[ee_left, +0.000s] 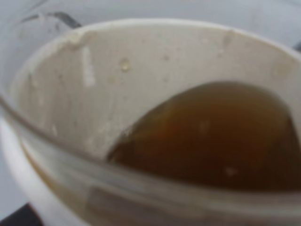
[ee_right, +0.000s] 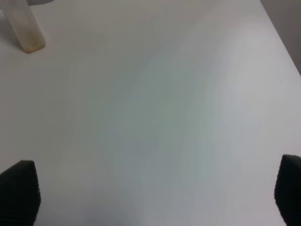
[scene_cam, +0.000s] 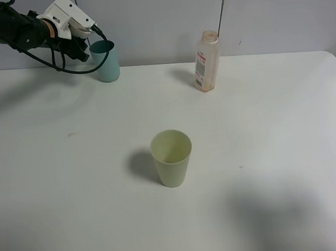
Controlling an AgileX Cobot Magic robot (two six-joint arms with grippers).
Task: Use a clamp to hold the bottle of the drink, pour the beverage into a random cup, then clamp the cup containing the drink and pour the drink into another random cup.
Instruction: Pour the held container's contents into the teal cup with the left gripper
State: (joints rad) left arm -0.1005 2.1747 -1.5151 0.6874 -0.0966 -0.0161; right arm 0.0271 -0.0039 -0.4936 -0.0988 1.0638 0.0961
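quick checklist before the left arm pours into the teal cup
1. Drink in the held cup: ok, brown liquid pooled to one side.
2. Left gripper shut on the held cup: ok.
3. Teal cup upright beside that gripper: ok.
4. Held cup's rim over the teal cup's mouth: cannot tell, the gripper hides it.
5. Pale green cup and bottle apart from the pour spot: ok.
6. Right gripper open over bare table: ok.
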